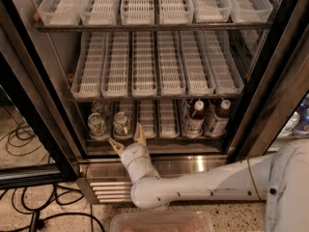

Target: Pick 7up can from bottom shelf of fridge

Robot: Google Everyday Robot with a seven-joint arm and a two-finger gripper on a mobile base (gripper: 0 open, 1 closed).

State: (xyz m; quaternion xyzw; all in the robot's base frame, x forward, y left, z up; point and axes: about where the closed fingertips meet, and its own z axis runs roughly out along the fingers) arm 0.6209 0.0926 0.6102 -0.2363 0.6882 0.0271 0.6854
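Your gripper [128,139] sat low at the front rail of the bottom shelf [167,123] of the fridge [268,86], fingers [140,133] spread apart and holding nothing. The 7up can [121,124] stood upright in the second lane from the left, just behind the gripper and not touching it, with another can [96,125] beside it on the left. Two capped bottles [194,120] stood in the right lanes, and your white arm [212,182] ran across the base grille [110,191].
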